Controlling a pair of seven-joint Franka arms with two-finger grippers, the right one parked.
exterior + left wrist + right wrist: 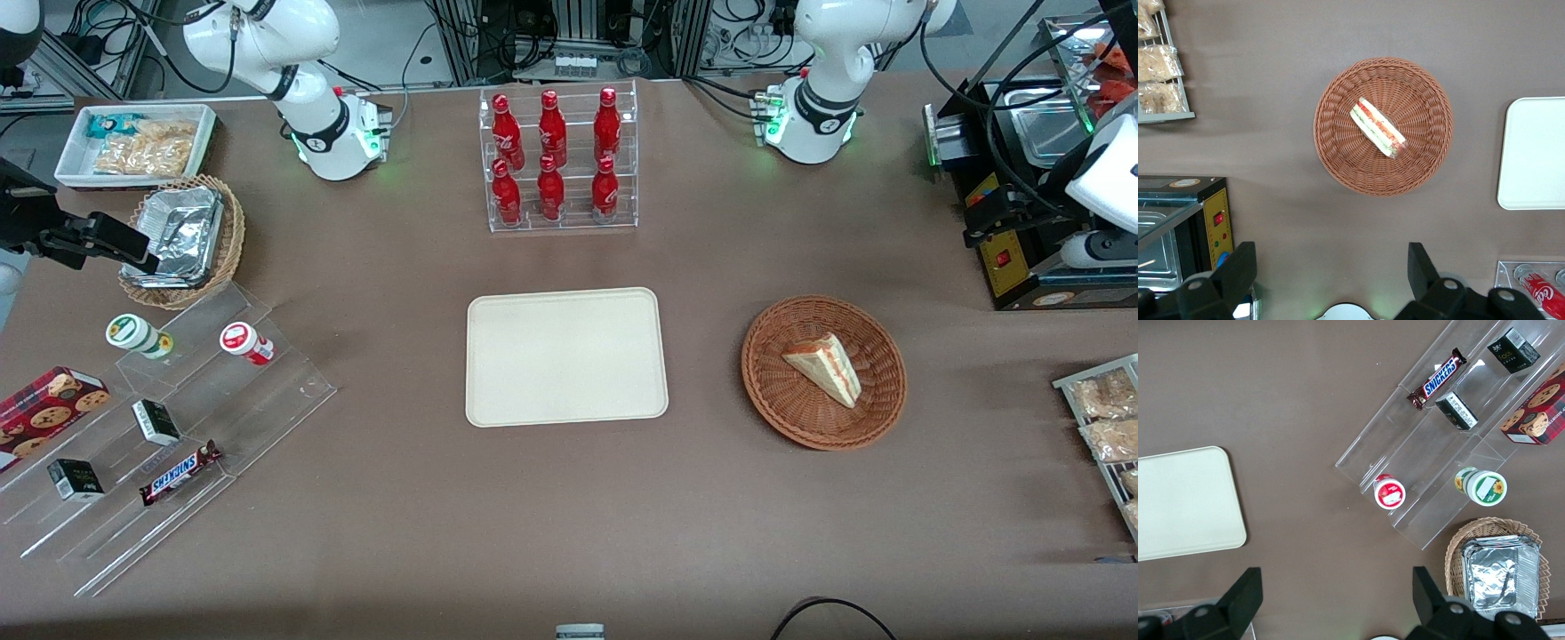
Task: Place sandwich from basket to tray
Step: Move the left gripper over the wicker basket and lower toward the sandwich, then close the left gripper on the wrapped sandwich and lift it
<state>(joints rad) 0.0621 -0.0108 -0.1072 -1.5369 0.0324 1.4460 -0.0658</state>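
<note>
The sandwich, a pale bread wedge with red and green filling, lies in the round reddish-brown wicker basket. The cream tray lies flat beside the basket, toward the parked arm's end, with nothing on it. My left gripper hangs high, farther from the front camera than the basket, toward the working arm's end of the table. In the left wrist view the gripper is wide open and holds nothing. The sandwich, basket and a tray edge show well apart from its fingers.
A black appliance stands just beside my gripper. A wire rack of packaged snacks is at the working arm's end. A clear rack of red bottles stands farther from the front camera than the tray. A stepped acrylic shelf is at the parked arm's end.
</note>
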